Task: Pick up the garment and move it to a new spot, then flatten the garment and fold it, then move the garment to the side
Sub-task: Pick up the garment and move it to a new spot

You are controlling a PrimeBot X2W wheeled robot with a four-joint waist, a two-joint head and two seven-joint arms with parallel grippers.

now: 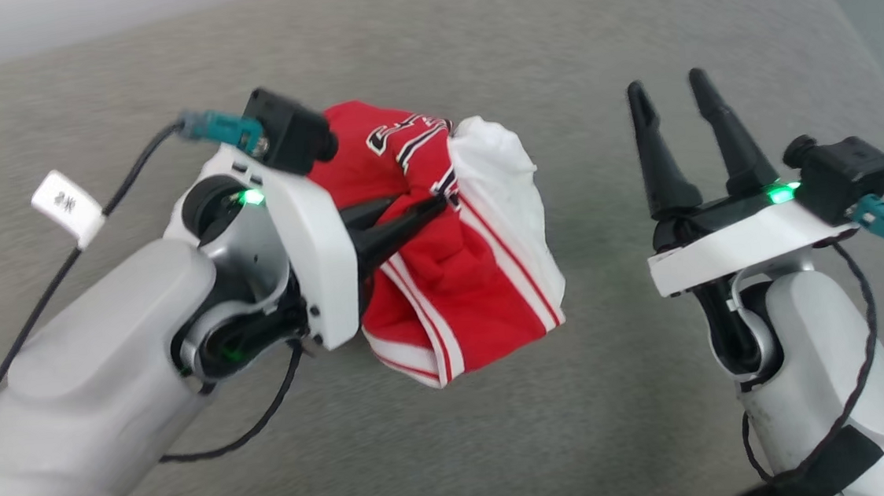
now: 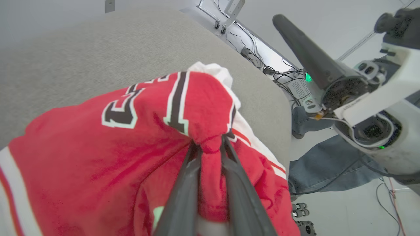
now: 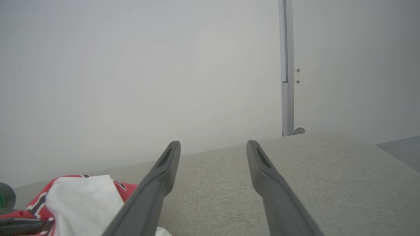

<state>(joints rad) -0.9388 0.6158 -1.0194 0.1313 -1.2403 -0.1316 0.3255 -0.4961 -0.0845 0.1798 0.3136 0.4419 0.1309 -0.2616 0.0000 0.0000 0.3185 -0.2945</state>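
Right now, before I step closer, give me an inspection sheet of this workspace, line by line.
Surface: grey woven-fabric tabletop, smooth.
Job's things: red sleeveless jersey with white-and-red striped trim, bunched, white lining showing.
Clutter: nothing seen.
Grippers: left gripper shut on a fold of the jersey; right gripper open, holding nothing, apart from the jersey.
Cables: black cable at each wrist; tangled leads on the floor past the table edge.
Surroundings: pale wall; person's legs in blue jeans beside the table.
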